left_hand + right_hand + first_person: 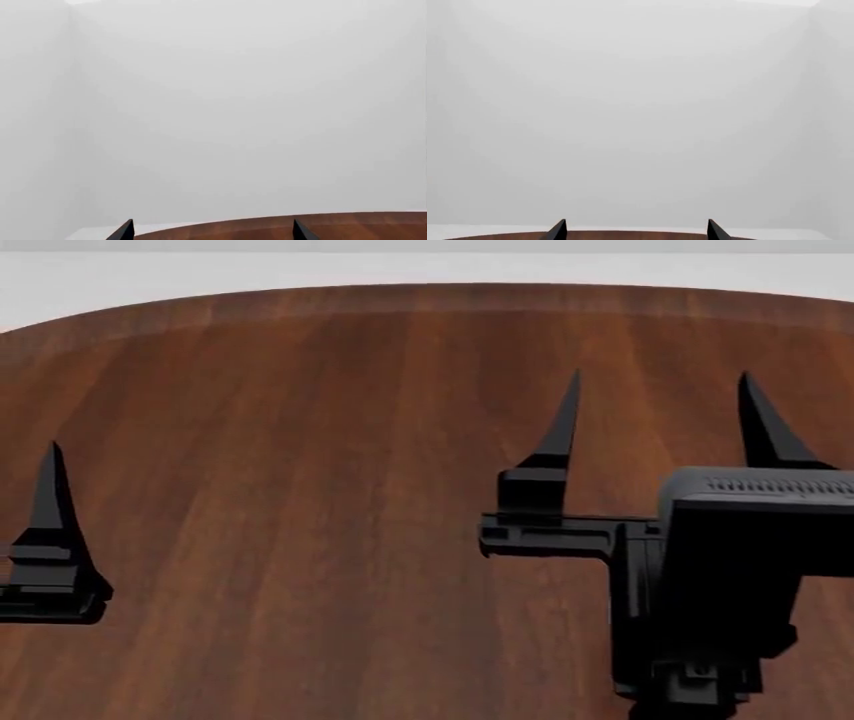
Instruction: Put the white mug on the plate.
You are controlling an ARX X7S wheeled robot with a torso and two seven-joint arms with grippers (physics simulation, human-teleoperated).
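The white mug and the plate are out of view in every frame. My right gripper (661, 405) is open and empty above the brown wooden table (307, 490), its two black fingers spread wide. Its fingertips also show in the right wrist view (635, 229), spread apart. Only one finger of my left gripper (51, 490) shows at the head view's left edge. In the left wrist view my left gripper (212, 229) is open, with nothing between the fingertips.
The round table's far edge (427, 295) curves across the top of the head view, with a pale floor and white walls (213, 100) beyond. The wrist views show only the table edge (333, 222) and blank wall.
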